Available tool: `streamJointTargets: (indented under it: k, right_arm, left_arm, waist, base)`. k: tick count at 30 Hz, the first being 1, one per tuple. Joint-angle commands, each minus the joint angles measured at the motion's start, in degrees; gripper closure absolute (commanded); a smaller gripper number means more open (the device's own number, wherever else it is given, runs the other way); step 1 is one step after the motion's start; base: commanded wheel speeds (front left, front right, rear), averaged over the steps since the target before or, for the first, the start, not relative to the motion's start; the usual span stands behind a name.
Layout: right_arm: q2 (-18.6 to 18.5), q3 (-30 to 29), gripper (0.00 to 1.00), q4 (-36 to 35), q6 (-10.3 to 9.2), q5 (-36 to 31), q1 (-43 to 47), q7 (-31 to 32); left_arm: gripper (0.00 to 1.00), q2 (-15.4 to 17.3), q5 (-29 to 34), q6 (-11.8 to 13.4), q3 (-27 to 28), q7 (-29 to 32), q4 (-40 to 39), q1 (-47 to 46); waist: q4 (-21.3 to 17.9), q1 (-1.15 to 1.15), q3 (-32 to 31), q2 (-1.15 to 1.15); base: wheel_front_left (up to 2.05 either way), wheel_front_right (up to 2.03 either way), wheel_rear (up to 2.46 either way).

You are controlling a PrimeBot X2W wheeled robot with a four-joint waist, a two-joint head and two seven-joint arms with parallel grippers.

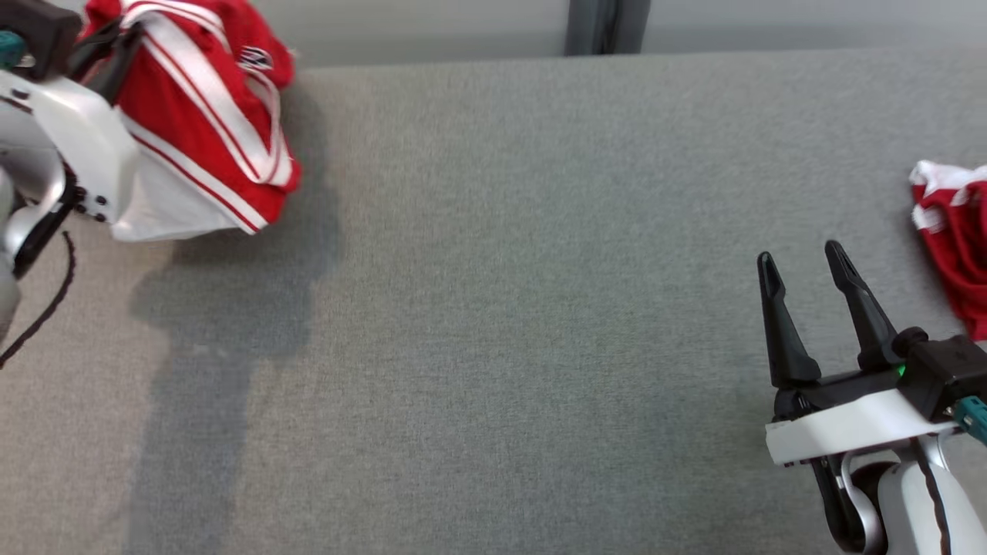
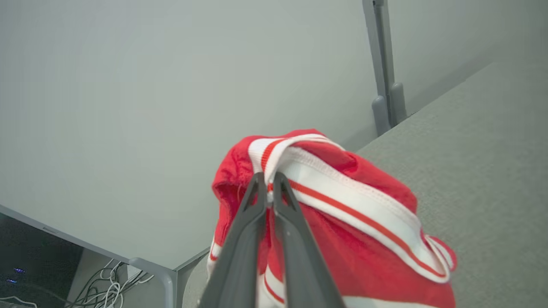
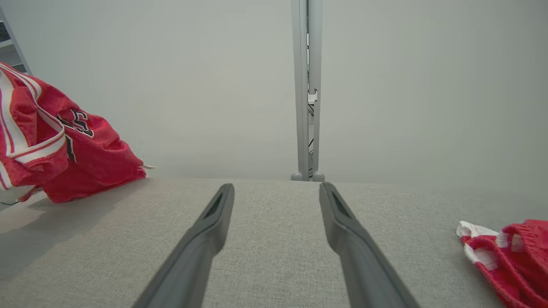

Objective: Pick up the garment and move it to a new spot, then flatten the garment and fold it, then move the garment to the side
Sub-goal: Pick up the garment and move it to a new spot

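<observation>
The garment (image 1: pixel 208 131) is red with white stripes and dark lettering. It hangs bunched at the far left of the grey table (image 1: pixel 540 308), lifted off the surface. My left gripper (image 1: pixel 108 54) is shut on its striped white hem, and the left wrist view shows the two fingers pinching the cloth (image 2: pixel 364 222) at their tips (image 2: pixel 267 177). In the right wrist view the garment (image 3: pixel 85 158) hangs at the left. My right gripper (image 1: pixel 802 258) stands open above the table's near right part, nothing between its fingers (image 3: pixel 277 188).
A second red and white cloth (image 1: pixel 956 247) lies crumpled at the table's right edge, just right of my right gripper (image 3: pixel 513 256). A grey partition with a post (image 1: pixel 605 27) runs behind the table. A black cable (image 1: pixel 46 308) trails at the left.
</observation>
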Motion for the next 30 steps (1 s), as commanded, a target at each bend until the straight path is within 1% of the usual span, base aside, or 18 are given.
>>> streamJointTargets:
  k: [1,5,8,14,17,21,24,26,27,30]
  right_arm:
    - [-0.3,-0.4,0.00,0.4,0.01,0.4,1.0,-0.6]
    - [-0.3,-1.5,0.00,1.6,0.01,0.9,2.5,-1.0]
    - [-0.3,-2.6,0.00,2.1,0.01,1.3,3.7,-1.3]
    - [-0.3,-3.0,0.00,2.4,0.01,1.7,4.9,-1.2]
    - [-0.3,-2.9,0.00,2.4,0.01,2.0,4.9,-1.3]
    - [-0.3,-2.0,0.00,2.8,0.01,2.4,4.7,-1.3]
    - [-0.3,-0.9,0.00,3.3,0.01,2.8,3.8,-1.6]
    - [-0.3,-0.1,0.00,3.7,0.01,3.0,3.2,-1.8]
    - [-0.3,-0.1,0.00,3.7,0.01,3.0,3.2,-1.8]
    - [-0.3,1.0,0.00,4.2,0.01,3.4,2.4,-2.1]
  left_arm:
    - [1.00,-0.4,-0.4,0.0,-0.9,-0.5,-1.0,-1.0]
    - [1.00,-1.9,-2.2,0.0,-4.5,-1.2,-4.9,-2.0]
    - [1.00,-4.0,-3.8,0.0,-7.0,-1.3,-8.2,-2.2]
    - [1.00,-9.7,-6.8,0.0,-10.7,-2.8,-12.4,-0.7]
    - [1.00,-12.9,-8.7,0.1,-10.5,-4.5,-12.6,0.4]
    - [1.00,-17.0,-10.5,1.0,-10.6,-7.1,-9.9,3.6]
    - [1.00,-19.5,-12.1,1.3,-10.6,-9.0,-5.4,6.6]
    - [1.00,-20.4,-12.0,1.7,-11.2,-10.5,-1.3,8.7]
    - [1.00,-20.4,-12.0,1.7,-11.2,-10.5,-1.3,8.7]
    - [1.00,-21.2,-10.1,2.1,-13.4,-12.3,5.2,11.2]
  waist:
    - [-1.6,0.00,-3.7,0.00]
    - [-2.9,0.00,-6.8,0.00]
    - [-3.7,0.00,-8.4,0.00]
    - [-5.4,0.00,-9.5,0.00]
    - [-6.3,0.00,-9.2,0.00]
    - [-7.4,0.00,-8.0,0.00]
    - [-8.6,0.00,-6.9,0.00]
    - [-9.5,0.00,-6.2,0.00]
    - [-9.5,0.00,-6.2,0.00]
    - [-10.8,0.00,-5.0,0.00]
  base:
    - [0.00,0.00,0.00]
    - [0.00,0.00,0.00]
    - [0.00,0.00,0.00]
    - [0.00,0.00,0.00]
    - [0.00,0.00,0.00]
    - [0.00,0.00,0.00]
    - [0.00,0.00,0.00]
    - [0.00,0.00,0.00]
    - [0.00,0.00,0.00]
    - [0.00,0.00,0.00]
